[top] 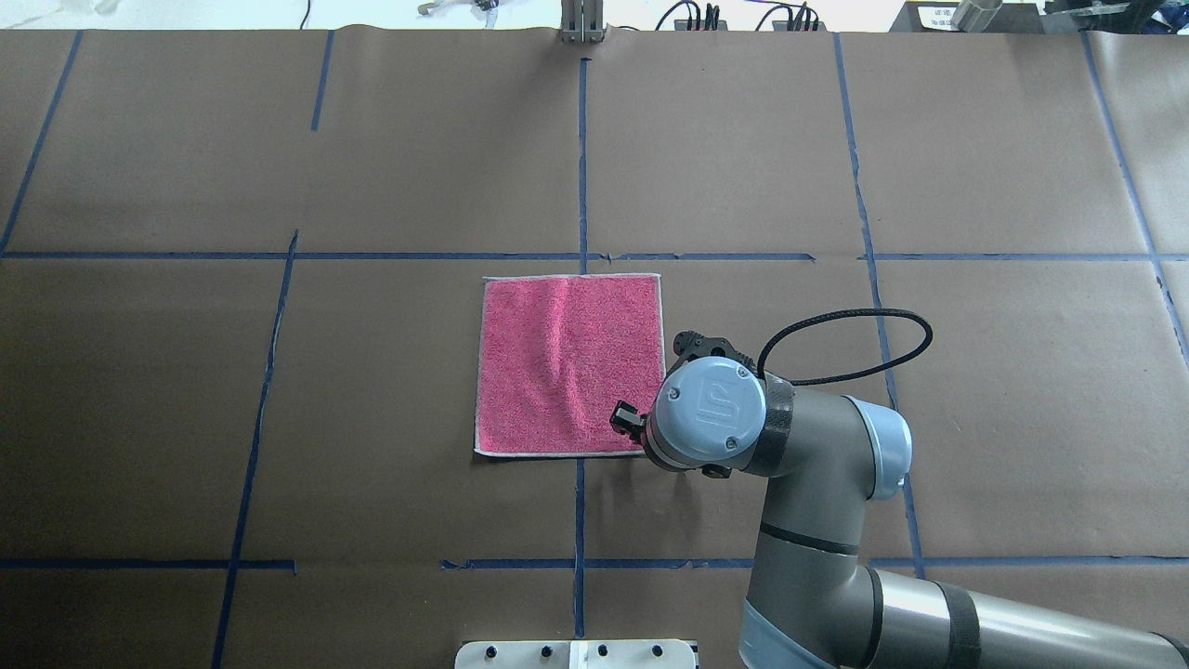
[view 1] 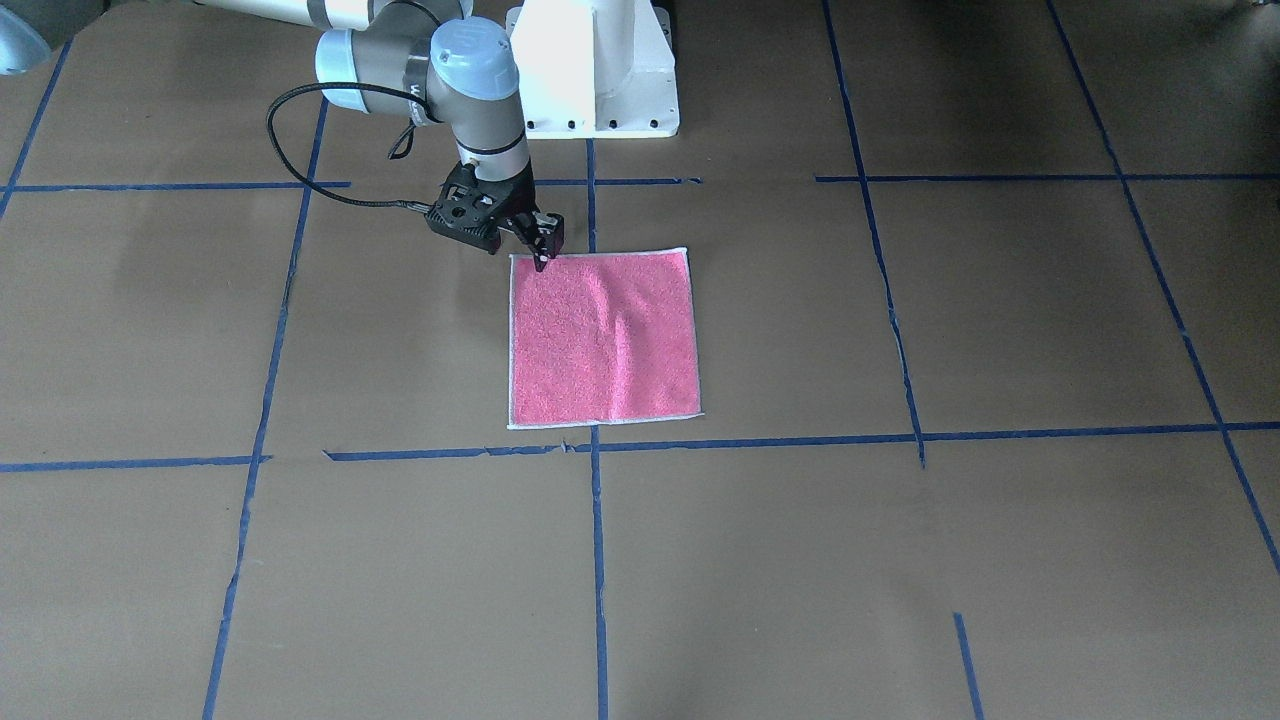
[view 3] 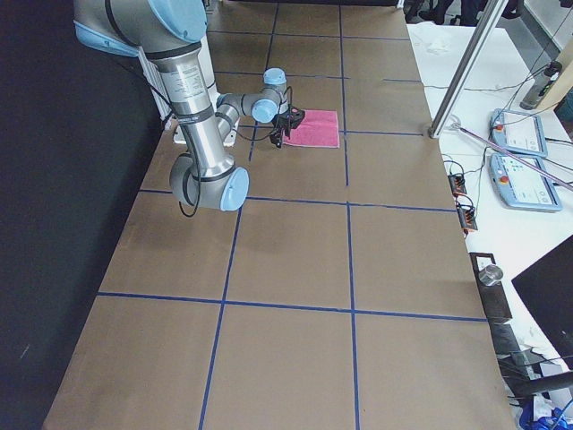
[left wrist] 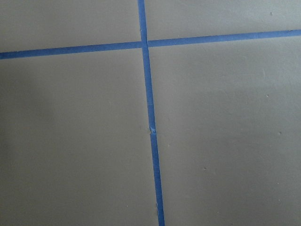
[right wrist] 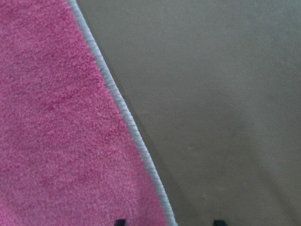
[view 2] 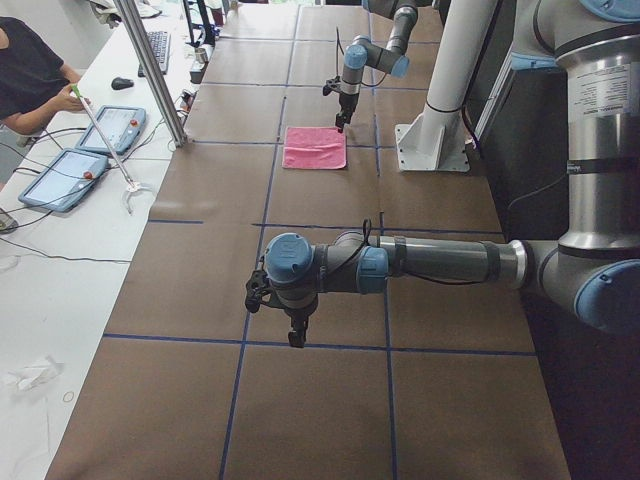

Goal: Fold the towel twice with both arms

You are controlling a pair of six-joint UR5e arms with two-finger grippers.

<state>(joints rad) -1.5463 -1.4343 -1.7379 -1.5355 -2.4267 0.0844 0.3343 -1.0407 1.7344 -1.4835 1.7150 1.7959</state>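
Now | right tool (view 1: 541, 262) spread, tips straddling towel (view 1: 603, 340) hem, mostly cropped | left tool (view 2: 296, 338) state unclear

No word or number reads in full; the light blue joint cap (top: 711, 401) at the wrist of the right arm (top: 817, 483) bears an embossed logo, a curled mark rather like an S; the tablets (view 2: 112, 127) on the side bench have screens too small to read.
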